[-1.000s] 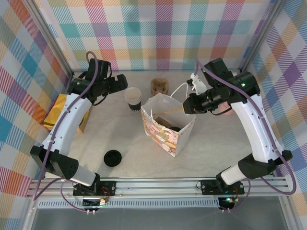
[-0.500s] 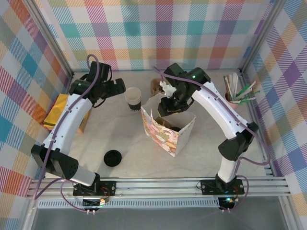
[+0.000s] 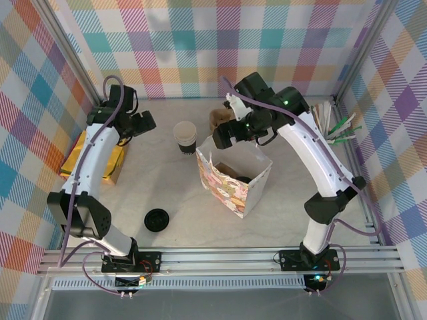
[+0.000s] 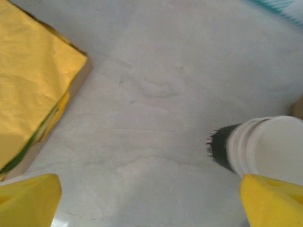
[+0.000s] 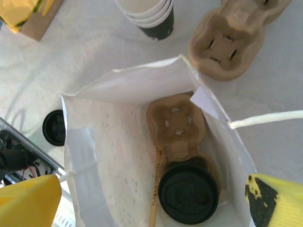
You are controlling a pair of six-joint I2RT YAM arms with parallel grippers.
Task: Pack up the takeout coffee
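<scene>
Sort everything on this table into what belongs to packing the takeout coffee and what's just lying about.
Belongs to the job: lidded coffee cup, seated in the cup carrier inside the patterned paper bag; wooden stirrer beside it.

Lying about: stack of open white cups, loose black lid, spare cup carrier, yellow packets, cup of stirrers.
</scene>
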